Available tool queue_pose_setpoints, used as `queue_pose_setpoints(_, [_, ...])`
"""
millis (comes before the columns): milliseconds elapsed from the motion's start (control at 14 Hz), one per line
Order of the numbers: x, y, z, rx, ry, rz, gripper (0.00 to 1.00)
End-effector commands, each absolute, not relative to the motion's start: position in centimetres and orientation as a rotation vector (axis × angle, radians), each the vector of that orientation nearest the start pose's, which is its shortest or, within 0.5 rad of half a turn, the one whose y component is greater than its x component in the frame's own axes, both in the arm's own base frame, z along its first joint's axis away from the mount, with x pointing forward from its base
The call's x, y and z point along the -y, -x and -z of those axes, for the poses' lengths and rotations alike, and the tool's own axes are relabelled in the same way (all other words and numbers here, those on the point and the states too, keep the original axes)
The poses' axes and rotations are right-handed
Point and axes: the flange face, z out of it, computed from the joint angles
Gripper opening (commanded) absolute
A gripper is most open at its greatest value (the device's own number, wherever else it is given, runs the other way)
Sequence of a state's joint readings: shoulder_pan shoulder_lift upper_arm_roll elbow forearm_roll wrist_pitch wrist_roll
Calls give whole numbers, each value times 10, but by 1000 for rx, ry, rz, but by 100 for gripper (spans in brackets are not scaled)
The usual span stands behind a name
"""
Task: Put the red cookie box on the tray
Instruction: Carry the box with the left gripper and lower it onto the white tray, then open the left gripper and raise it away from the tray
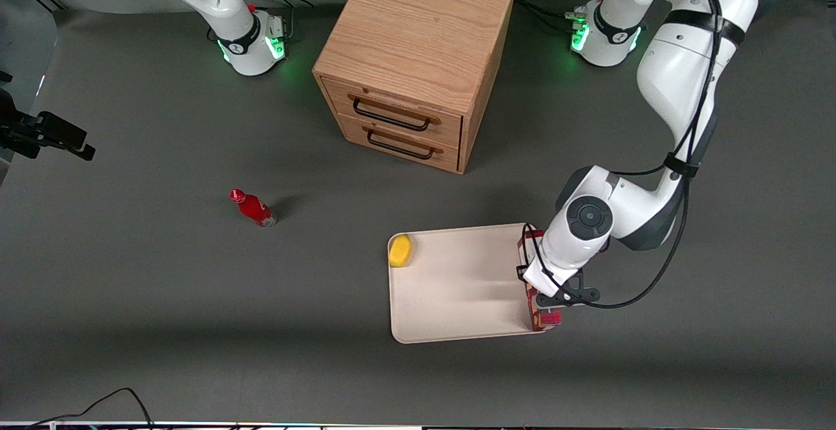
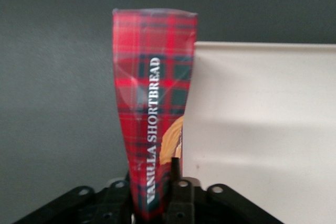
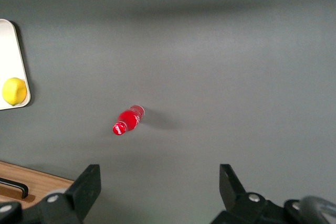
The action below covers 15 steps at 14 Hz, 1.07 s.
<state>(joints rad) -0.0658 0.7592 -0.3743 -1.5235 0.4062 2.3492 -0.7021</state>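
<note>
Right now the pincer (image 1: 547,299) of the working arm is closed around the red cookie box (image 1: 537,315), gripping it near one end. From the wrist camera the box (image 2: 155,103) stretches away from the pincer (image 2: 157,203), showing red tartan and the white words "VANILLA SHORTBREAD", with the fingers (image 2: 181,195) pressed against its sides. The box sits along the edge of the tray (image 1: 457,286) at the working arm's end, with the tray's cream surface (image 2: 262,129) just beside it; whether it rests on the rim or hangs just above it cannot be told. A yellow lemon (image 1: 400,250) lies in the tray's corner well apart from the pincer. Farther off, toward the parked arm's end of the grey worktop (image 1: 163,273), stands a small red bottle (image 1: 253,208). A wooden drawer cabinet (image 1: 415,57) with two black handles stands farther from the front camera than the pincer.
</note>
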Motion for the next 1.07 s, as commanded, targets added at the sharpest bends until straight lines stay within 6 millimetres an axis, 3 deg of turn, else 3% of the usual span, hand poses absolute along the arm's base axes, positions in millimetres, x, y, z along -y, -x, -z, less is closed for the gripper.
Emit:
queue_pose_setpoints(0, [247,-665,-293,163,3082,202,100])
queue_pose_setpoints(143, [234,-657,-341,102,3087,82,100])
queue_pose_setpoints(214, [218,-650,-378,11,3106,22,100])
queue_pose_setpoints(357, [161,-636,-441,-121,3106,-110,100])
queue_pose_setpoints(500, [103,-618,-486,-270,3107,-208,100])
queue_pose_setpoints(714, [22,-587,-511,-465,3103,-280,100])
queue_pose_setpoints(786, [12,-580,-512,-470,3114,-279,100])
queue_pose_setpoints(1000, [12,-580,-524,-474,3114,-291,100])
